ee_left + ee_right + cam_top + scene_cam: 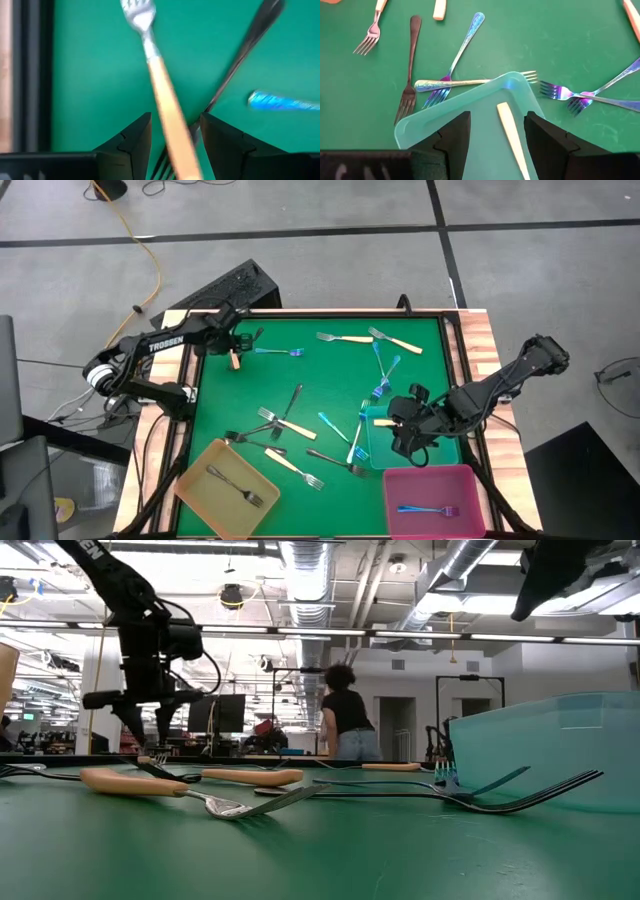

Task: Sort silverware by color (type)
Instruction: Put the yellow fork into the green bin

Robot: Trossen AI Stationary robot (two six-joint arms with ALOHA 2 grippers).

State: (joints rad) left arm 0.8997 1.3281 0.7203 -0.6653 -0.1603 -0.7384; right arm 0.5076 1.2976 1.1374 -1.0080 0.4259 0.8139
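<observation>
We take the teal tray [384, 450] as our landmark. Directly over it, the right end effector [405, 438] hangs on an arm bent in from the surface's right edge, fingers parted and holding nothing; 1 cream-handled fork [512, 138] lies in the tray below. Iridescent forks [454, 60] lie just beside the tray's rim. Far across the green surface [320, 385], the left end effector [235, 352] points down, fingers spread astride another cream-handled fork [162, 95], not clamped.
</observation>
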